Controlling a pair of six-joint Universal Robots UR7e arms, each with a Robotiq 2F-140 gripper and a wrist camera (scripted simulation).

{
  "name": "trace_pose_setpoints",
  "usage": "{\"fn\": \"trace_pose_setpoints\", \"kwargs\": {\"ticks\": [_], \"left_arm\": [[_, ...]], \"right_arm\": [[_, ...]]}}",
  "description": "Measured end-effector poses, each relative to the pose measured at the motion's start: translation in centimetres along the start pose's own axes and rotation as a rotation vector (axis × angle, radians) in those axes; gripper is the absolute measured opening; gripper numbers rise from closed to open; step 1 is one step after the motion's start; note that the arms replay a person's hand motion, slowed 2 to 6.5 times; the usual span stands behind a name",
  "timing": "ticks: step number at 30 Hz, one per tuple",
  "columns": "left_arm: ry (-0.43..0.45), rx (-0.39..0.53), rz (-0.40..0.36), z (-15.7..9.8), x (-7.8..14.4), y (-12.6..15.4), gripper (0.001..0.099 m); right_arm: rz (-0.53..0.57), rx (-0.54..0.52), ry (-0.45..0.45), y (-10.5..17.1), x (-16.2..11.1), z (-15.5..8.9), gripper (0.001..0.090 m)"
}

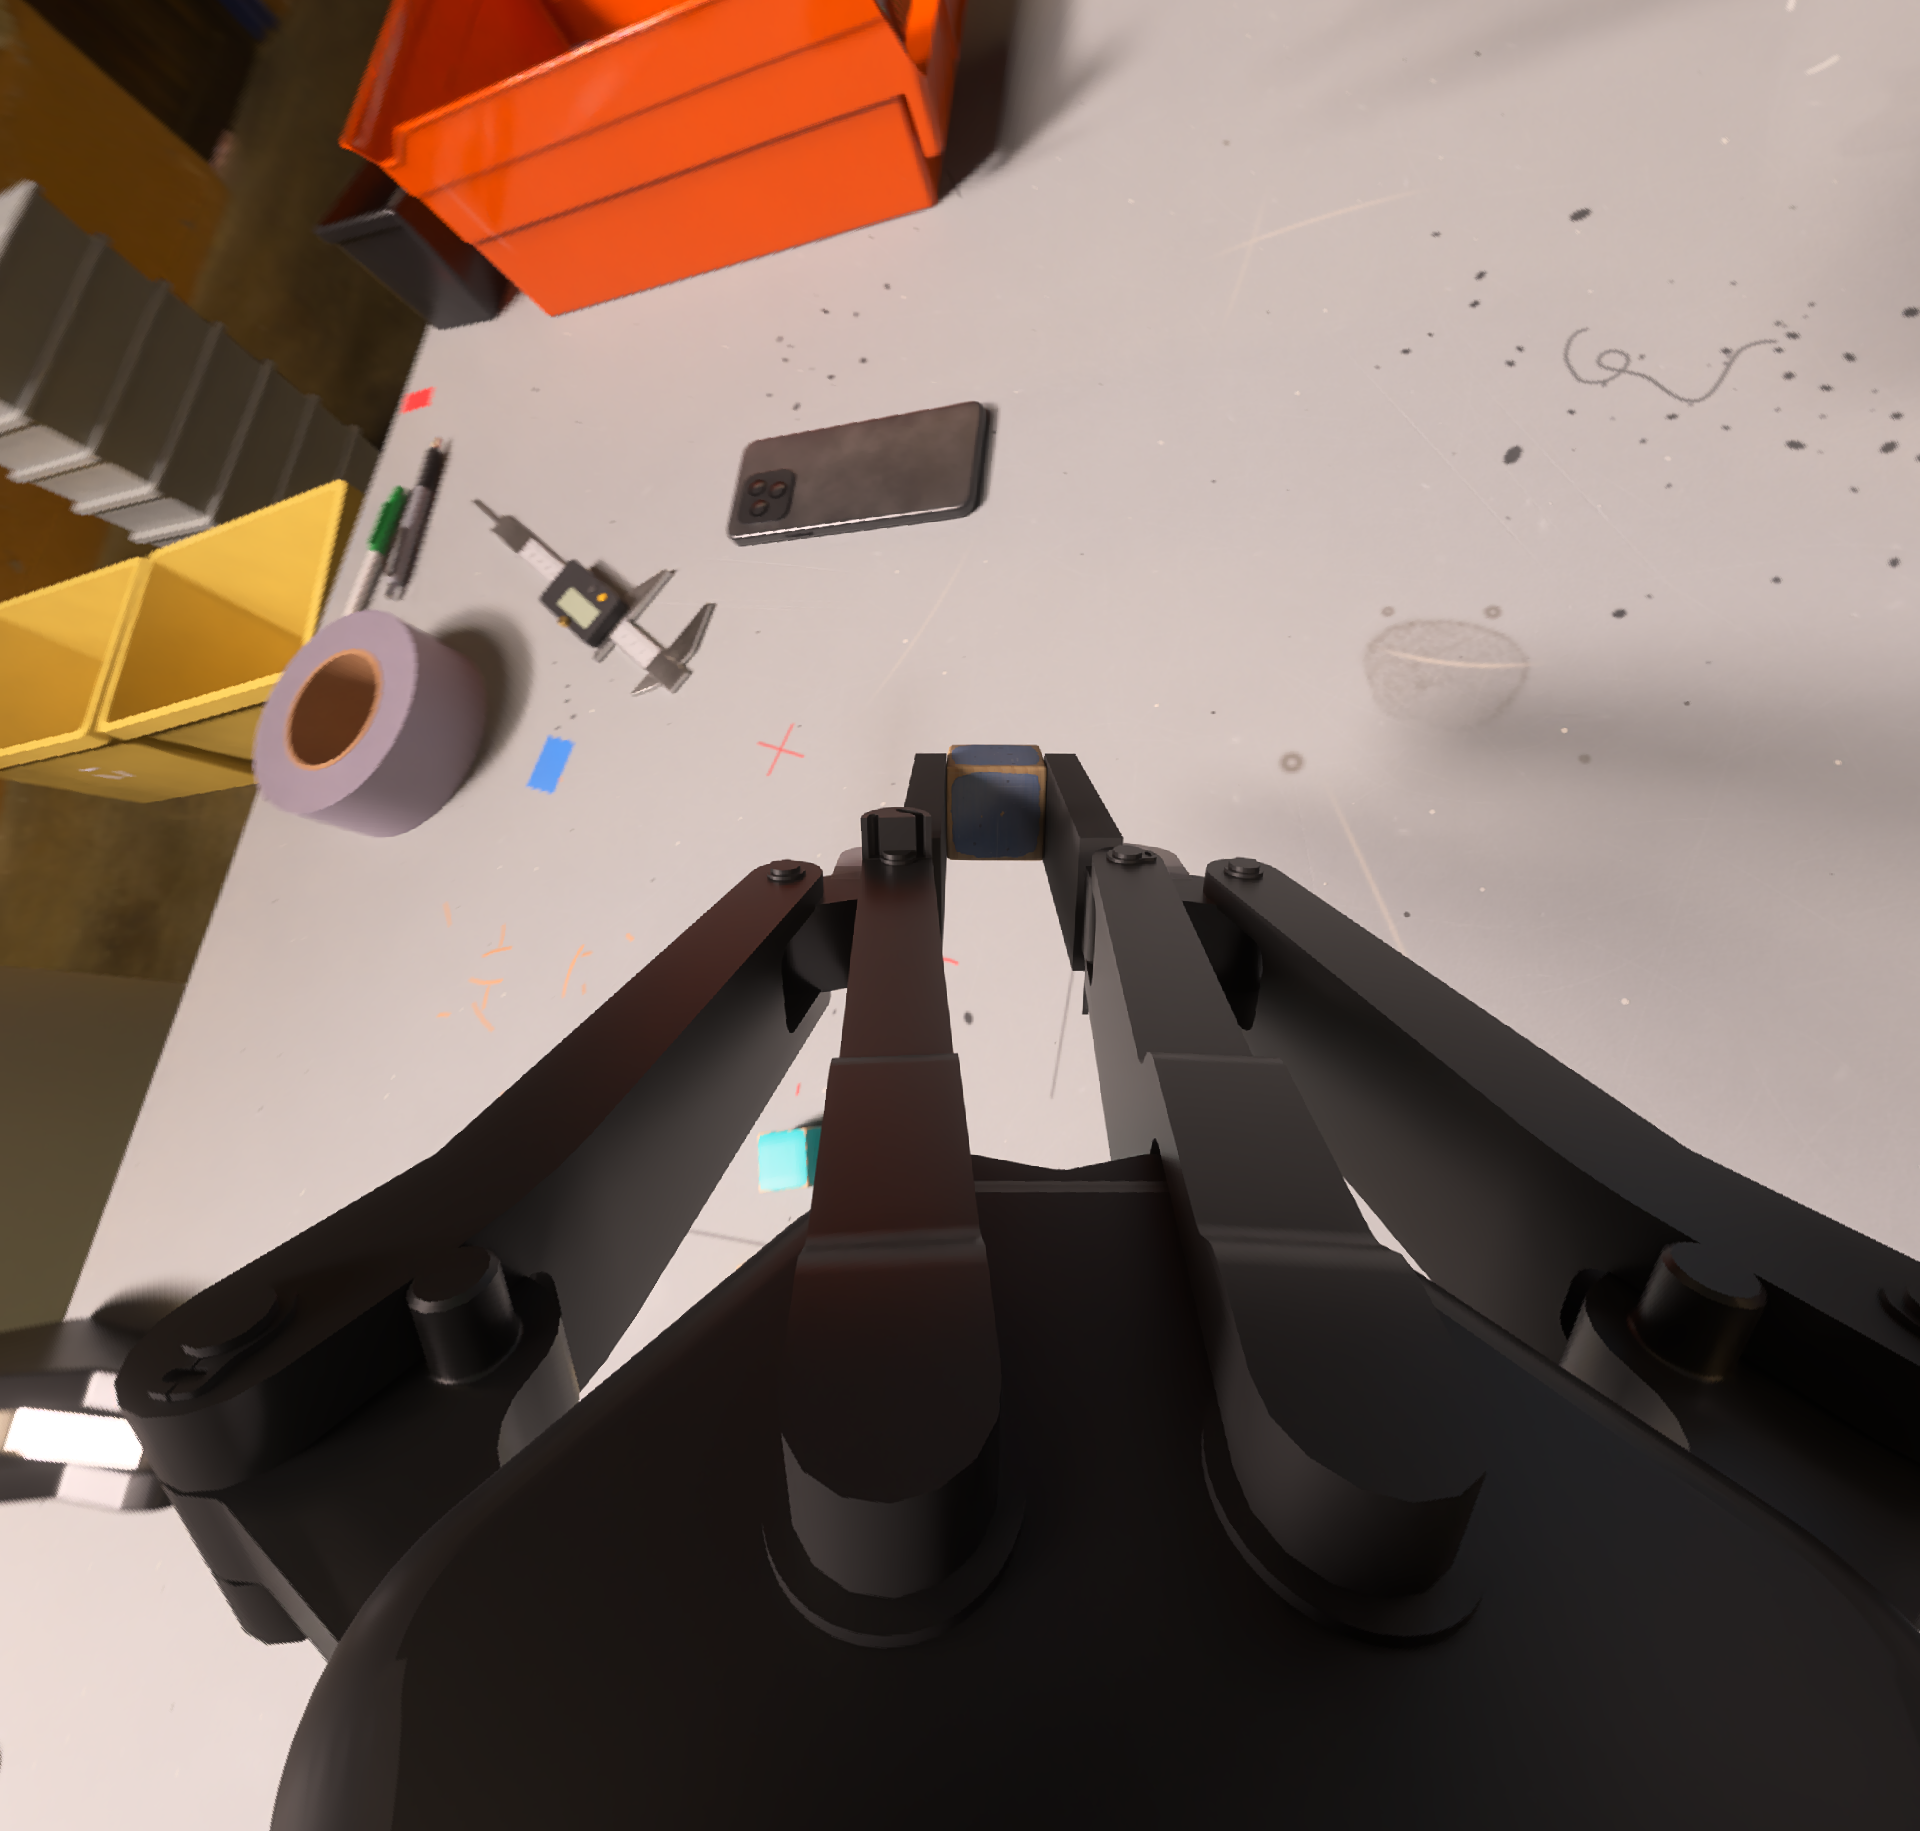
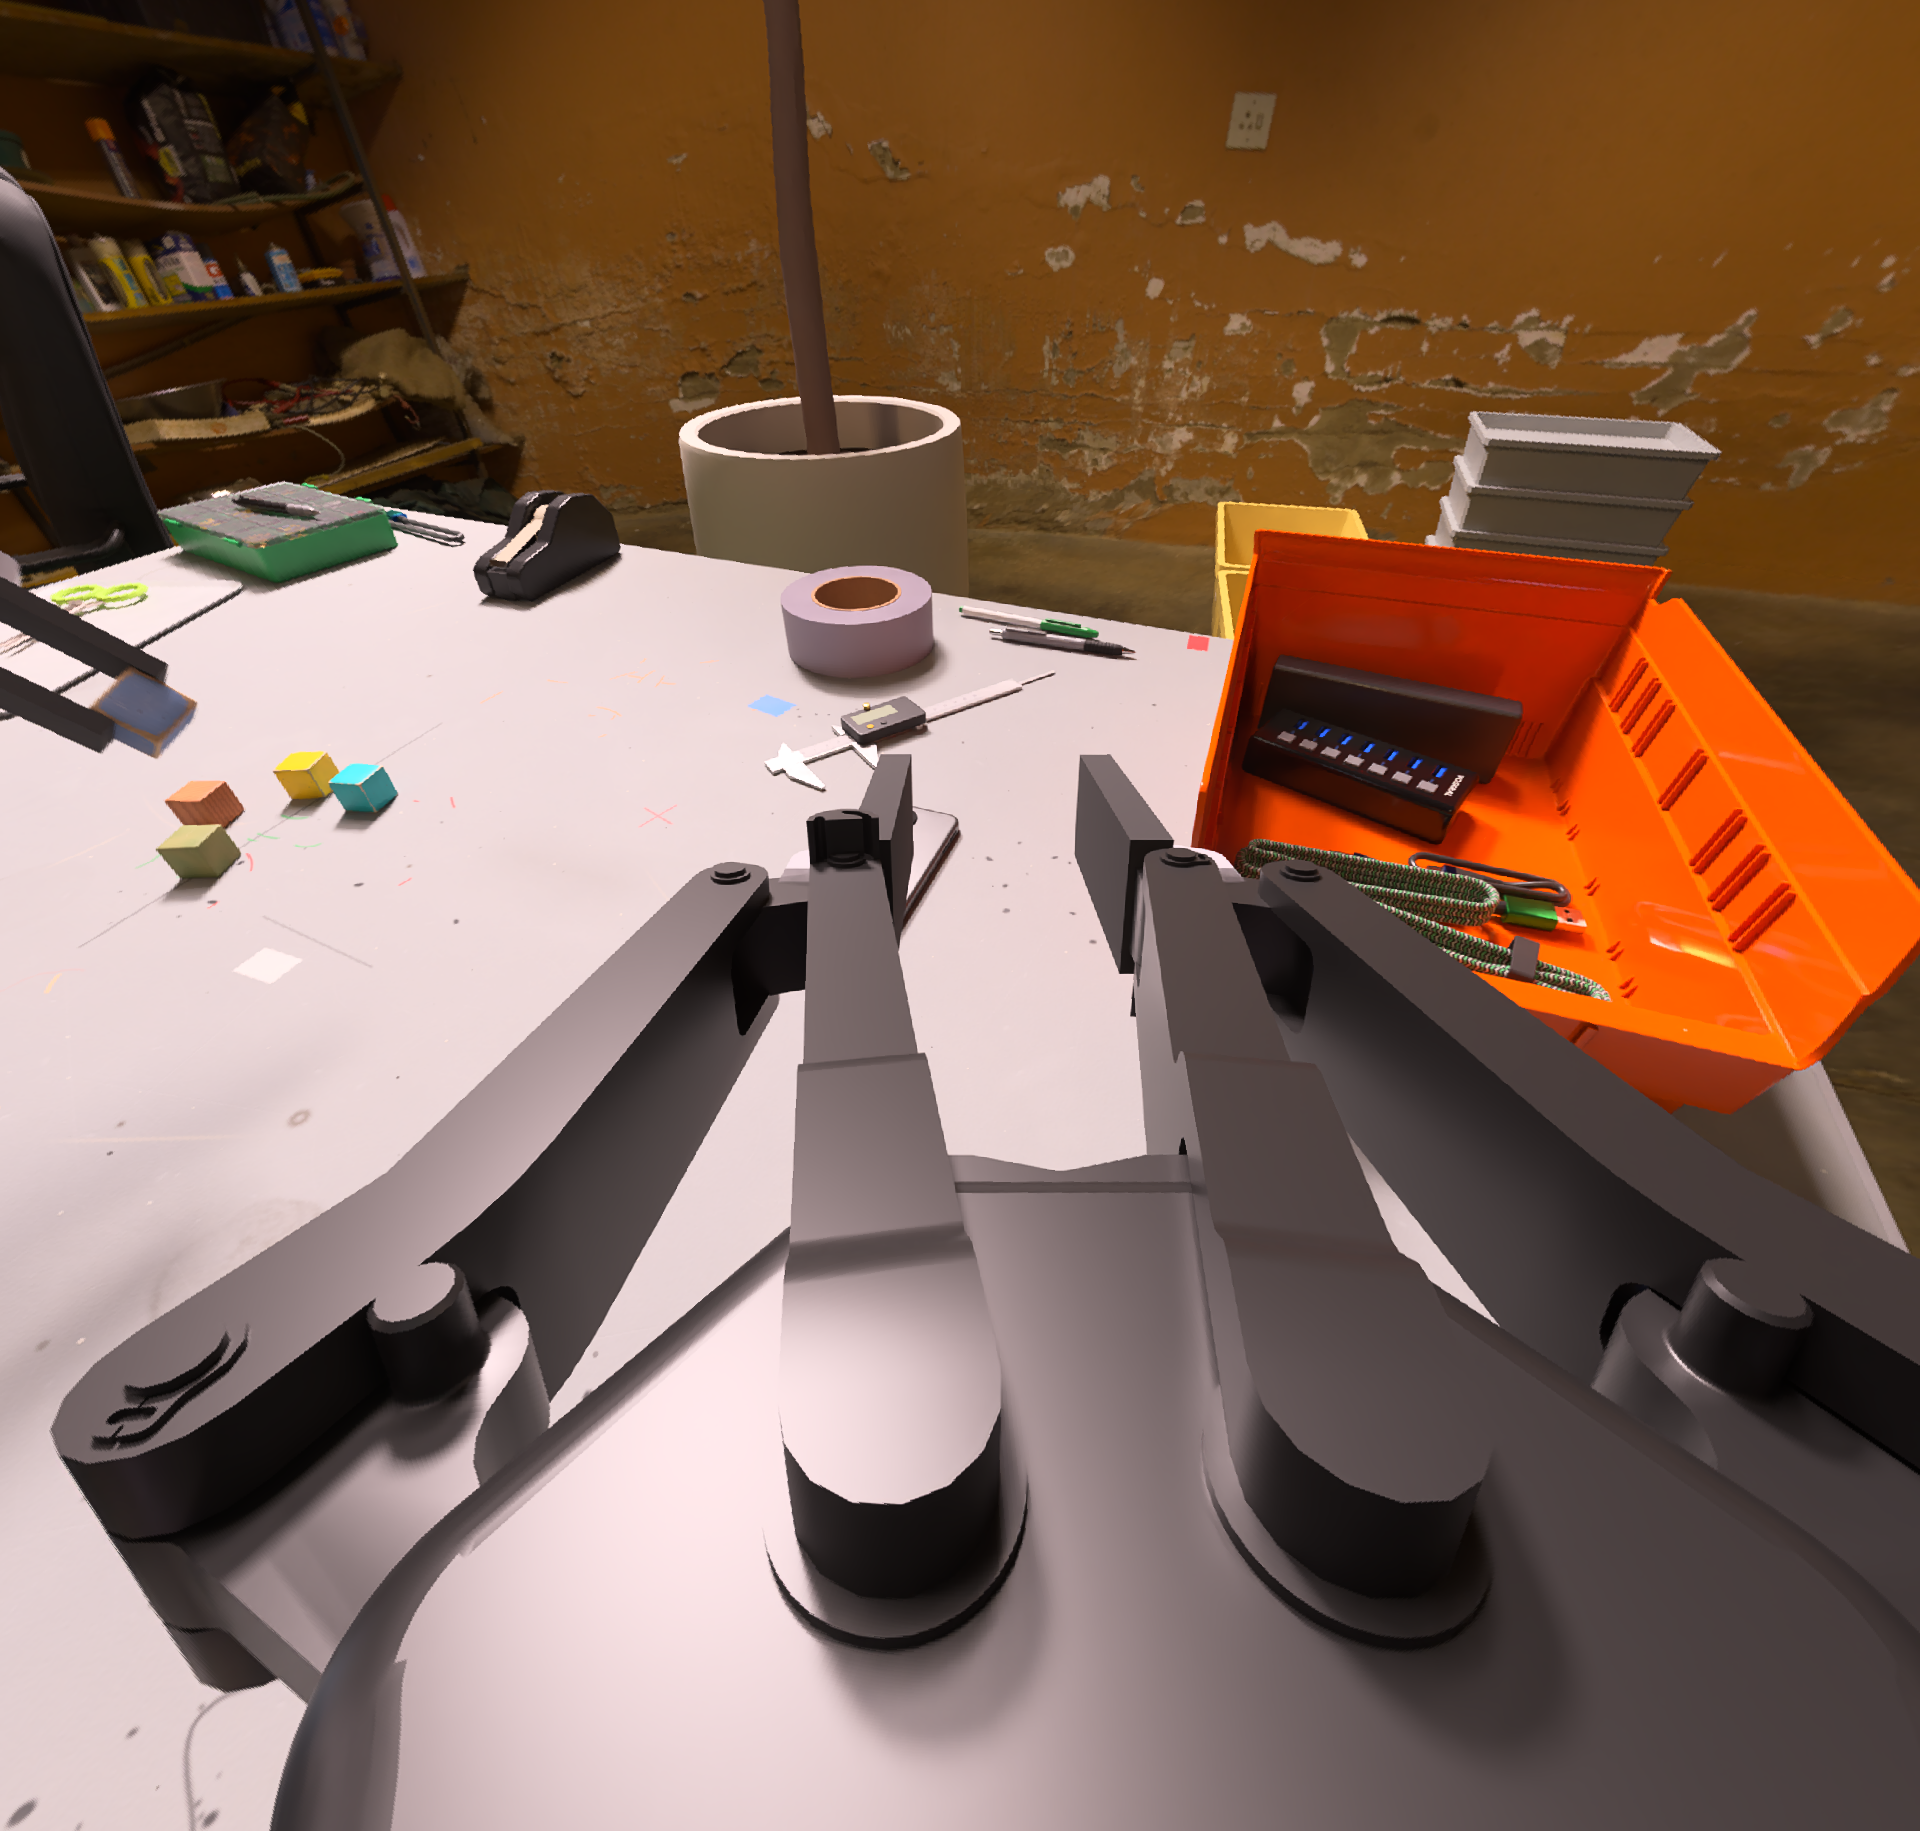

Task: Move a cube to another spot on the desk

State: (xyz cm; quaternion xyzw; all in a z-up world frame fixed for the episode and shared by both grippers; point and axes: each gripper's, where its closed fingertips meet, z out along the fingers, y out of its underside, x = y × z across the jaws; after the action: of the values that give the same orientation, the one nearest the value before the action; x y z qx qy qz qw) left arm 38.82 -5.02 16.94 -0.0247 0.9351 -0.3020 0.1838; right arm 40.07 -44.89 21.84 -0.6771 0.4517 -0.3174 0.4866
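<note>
My left gripper (image 1: 994,794) is shut on a dark blue cube (image 1: 992,802) with tan edges and holds it above the grey desk (image 1: 1247,534). The same gripper and blue cube (image 2: 145,709) show at the far left of the right wrist view, raised off the desk. Several other cubes lie on the desk there: orange-brown (image 2: 205,802), yellow (image 2: 304,773), cyan (image 2: 364,787) and olive (image 2: 200,849). My right gripper (image 2: 994,810) is open and empty, hovering over the desk near the orange bin.
An orange bin (image 1: 675,119) (image 2: 1558,825) holds a black hub and a braided cable. A phone (image 1: 862,472), calipers (image 1: 603,597), tape roll (image 1: 364,721) (image 2: 857,618), pens (image 1: 400,524), yellow bins (image 1: 156,638), tape dispenser (image 2: 545,545), green tray (image 2: 275,529) and plant pot (image 2: 821,477) are around.
</note>
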Motion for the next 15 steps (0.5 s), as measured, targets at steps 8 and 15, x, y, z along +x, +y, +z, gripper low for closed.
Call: {"fn": "trace_pose_setpoints", "kwargs": {"ticks": [8, 15], "left_arm": [[0.154, -0.103, 0.062, 4.7, 1.8, -1.2, 0.025], [0.249, -0.235, 0.103, 8.2, 3.1, -0.5, 0.025]], "right_arm": [[0.0, -0.005, -0.007, 0.1, -0.1, 0.2, 0.0426], [-0.007, -0.01, -0.01, 0.1, -0.2, 0.3, 0.0428]]}}
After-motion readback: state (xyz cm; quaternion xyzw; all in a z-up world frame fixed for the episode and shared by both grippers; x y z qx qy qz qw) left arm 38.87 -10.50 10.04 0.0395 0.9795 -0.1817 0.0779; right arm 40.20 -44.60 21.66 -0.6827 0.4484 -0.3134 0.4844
